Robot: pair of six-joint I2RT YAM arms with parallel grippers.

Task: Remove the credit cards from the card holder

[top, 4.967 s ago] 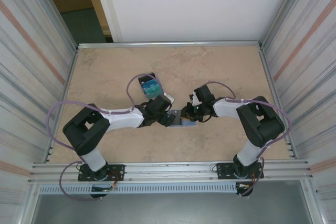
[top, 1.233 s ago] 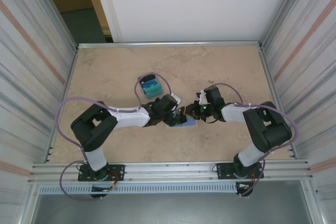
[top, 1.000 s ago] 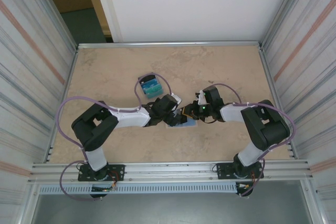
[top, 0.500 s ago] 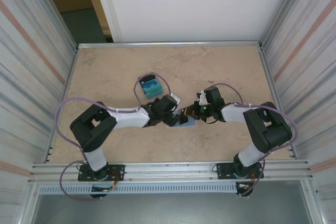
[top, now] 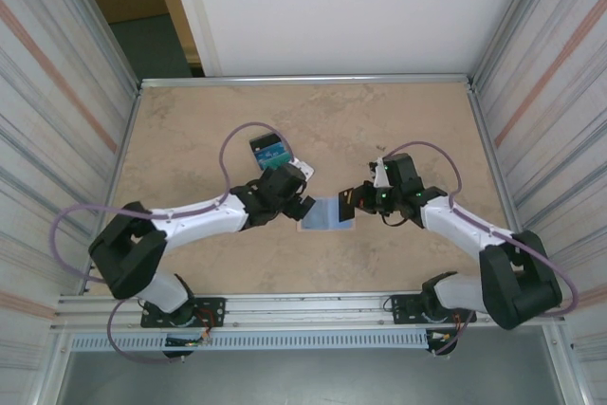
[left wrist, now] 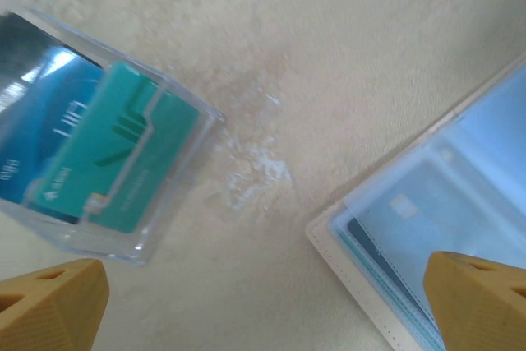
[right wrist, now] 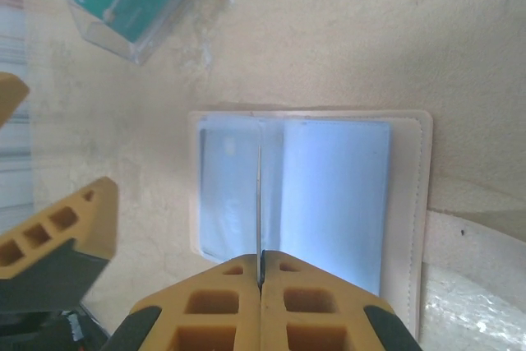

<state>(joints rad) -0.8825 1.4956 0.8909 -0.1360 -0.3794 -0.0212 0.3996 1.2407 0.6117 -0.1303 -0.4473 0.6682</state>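
Observation:
The card holder [right wrist: 407,203] lies open and flat on the table, beige rim and pale blue inner faces up; in the top view the card holder [top: 327,214] sits between the two grippers. More cards [left wrist: 411,240] are tucked in its pocket. My right gripper [right wrist: 261,273] is shut on a thin card [right wrist: 259,203] seen edge-on, held upright over the holder's fold. In the top view my right gripper [top: 354,198] is just right of the holder. My left gripper [left wrist: 263,318] is open, hovering over bare table left of the holder, and in the top view my left gripper [top: 296,201] touches nothing.
A clear plastic box [left wrist: 177,133] holding blue and teal cards [left wrist: 90,150] stands behind the left gripper; in the top view the box [top: 270,152] is up and left of the holder. Metal walls close in both sides of the table [top: 190,130].
Both grippers have drawn apart from the holder. The right one has pulled back to the right with a card in it. The holder now lies uncovered and flat.

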